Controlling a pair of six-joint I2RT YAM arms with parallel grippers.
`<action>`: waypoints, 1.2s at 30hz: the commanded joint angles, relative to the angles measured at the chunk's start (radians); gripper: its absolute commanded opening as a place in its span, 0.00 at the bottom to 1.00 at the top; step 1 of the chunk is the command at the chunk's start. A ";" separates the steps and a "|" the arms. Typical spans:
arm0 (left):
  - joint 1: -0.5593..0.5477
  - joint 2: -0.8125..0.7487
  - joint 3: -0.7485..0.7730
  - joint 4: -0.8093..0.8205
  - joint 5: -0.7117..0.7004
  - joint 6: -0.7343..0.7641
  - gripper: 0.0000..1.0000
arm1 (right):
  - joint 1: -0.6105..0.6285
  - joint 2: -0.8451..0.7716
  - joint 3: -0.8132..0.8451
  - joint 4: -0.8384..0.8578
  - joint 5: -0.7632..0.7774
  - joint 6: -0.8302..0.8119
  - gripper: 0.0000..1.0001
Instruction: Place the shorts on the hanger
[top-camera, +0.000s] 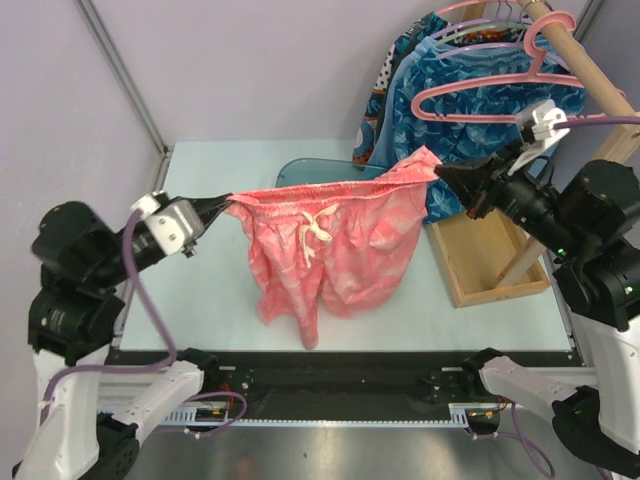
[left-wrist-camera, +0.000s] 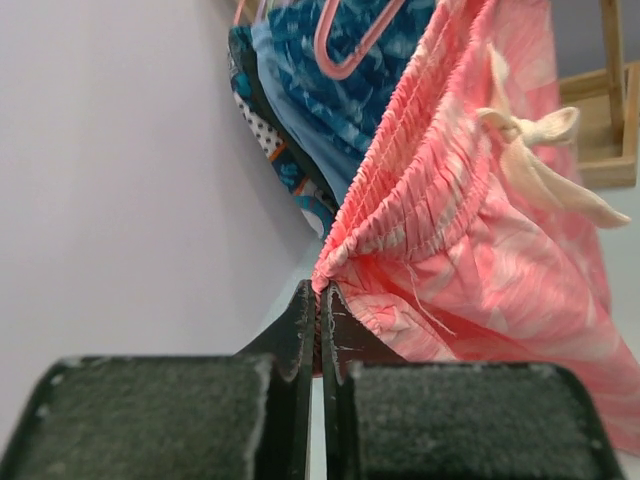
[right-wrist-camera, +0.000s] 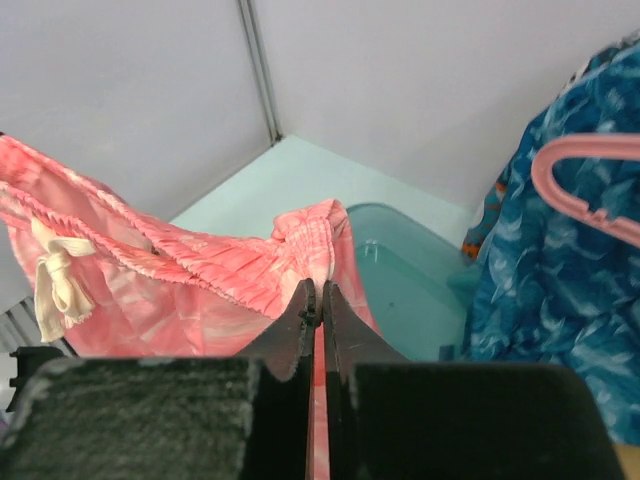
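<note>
Coral shorts (top-camera: 330, 235) – stretched aloft, hanger (top-camera: 478, 120) hung behind

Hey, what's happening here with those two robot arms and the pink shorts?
The two arms are holding the shorts up over the table, stretched between them by the waistband. The left arm's jaws are shut on one end of it, the right arm's jaws on the other. The hanger hangs on the wooden rod at the back right, in front of blue garments. The shorts are not on it yet.

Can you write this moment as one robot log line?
left gripper: shut on shorts | right gripper: shut on shorts | shorts: stretched between grippers | hanger: bare, on rod
</note>
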 joint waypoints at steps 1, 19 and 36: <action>0.004 0.080 -0.141 -0.007 -0.142 0.032 0.00 | -0.012 0.039 -0.086 0.020 0.042 0.077 0.00; -0.030 -0.016 -1.000 0.161 -0.168 0.325 0.19 | 0.083 0.376 -0.584 0.137 -0.036 -0.218 0.00; -0.054 -0.116 -0.990 -0.086 -0.110 0.398 0.81 | 0.178 0.326 -0.557 0.042 -0.027 -0.305 0.61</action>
